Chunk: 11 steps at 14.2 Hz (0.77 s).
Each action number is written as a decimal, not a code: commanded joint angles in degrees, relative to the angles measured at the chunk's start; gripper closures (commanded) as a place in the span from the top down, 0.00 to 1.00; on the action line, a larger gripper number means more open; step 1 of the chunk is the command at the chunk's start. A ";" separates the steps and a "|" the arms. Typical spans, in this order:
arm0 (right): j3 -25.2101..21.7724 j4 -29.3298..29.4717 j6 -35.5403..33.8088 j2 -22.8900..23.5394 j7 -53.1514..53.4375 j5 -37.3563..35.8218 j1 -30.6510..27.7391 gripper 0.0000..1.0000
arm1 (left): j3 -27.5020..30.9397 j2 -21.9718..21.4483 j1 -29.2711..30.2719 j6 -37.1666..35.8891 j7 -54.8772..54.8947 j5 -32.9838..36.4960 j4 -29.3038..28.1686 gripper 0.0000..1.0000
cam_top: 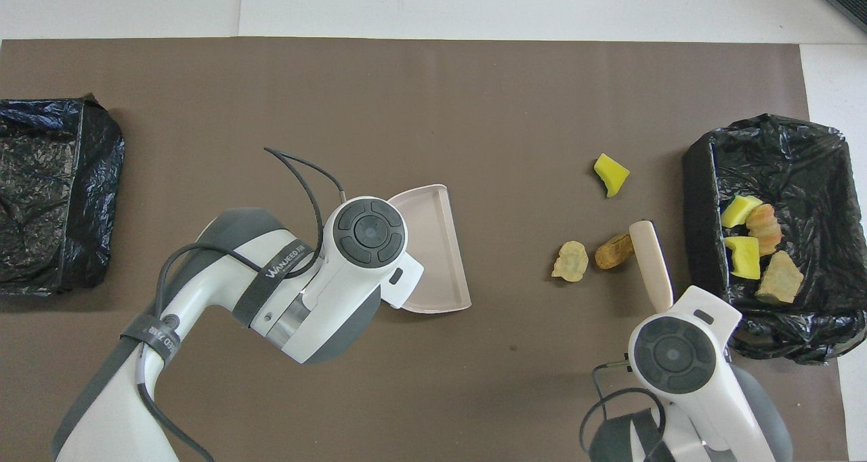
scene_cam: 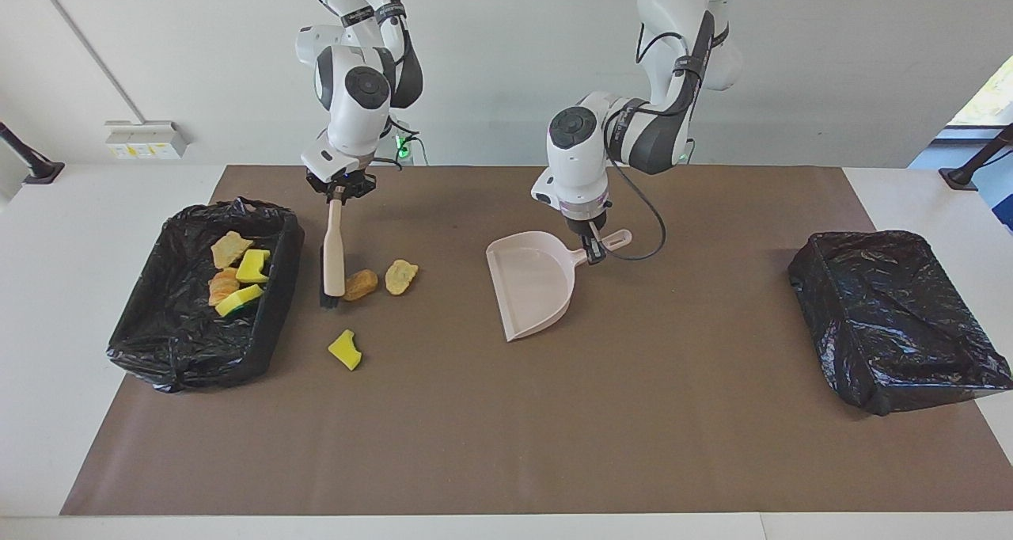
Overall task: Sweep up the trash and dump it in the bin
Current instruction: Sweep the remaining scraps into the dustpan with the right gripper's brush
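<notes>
The right gripper (scene_cam: 339, 192) is clamped on the brush (scene_cam: 333, 249), the left gripper (scene_cam: 592, 243) on the dustpan (scene_cam: 534, 283); the lump (scene_cam: 360, 283) could be scattered past the pan's mouth by a hard stroke.

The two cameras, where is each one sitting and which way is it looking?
Facing view: high across the table, looking at both robots; arms show in part, cut off at the top, right claw holding the brush, left claw holding the dustpan.
Overhead view: high above the robots' end, looking steeply down; arms enter from the bottom.
Both share the dustpan, brush, loose trash and the bin holding scraps.
</notes>
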 commanded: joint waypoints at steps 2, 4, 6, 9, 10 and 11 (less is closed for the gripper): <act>-1.90 0.26 0.96 1.07 -2.43 3.37 0.39 0.00 | 0.61 -2.17 -1.05 1.45 -1.11 1.26 -3.25 0.00; -1.90 -0.26 0.35 1.16 -4.62 12.15 0.48 0.00 | 0.61 -2.26 -1.05 1.36 -1.11 1.26 -3.43 0.00; -1.81 -0.53 0.26 1.42 -4.89 15.95 1.53 0.00 | 0.61 -2.96 -1.14 1.36 -1.11 1.26 -4.48 0.00; -1.46 -0.53 -0.45 2.82 -4.46 22.01 4.16 0.00 | 0.52 -4.01 -1.66 1.19 -1.11 1.34 -6.24 0.00; -1.37 -0.35 -0.10 3.18 -4.63 23.68 5.04 0.00 | 0.61 -4.54 -2.10 0.93 -1.11 1.26 -6.76 0.00; -1.28 -0.09 0.08 3.44 -4.80 26.05 5.66 0.00 | 0.61 -4.98 -2.37 1.10 -1.11 1.34 -7.90 0.00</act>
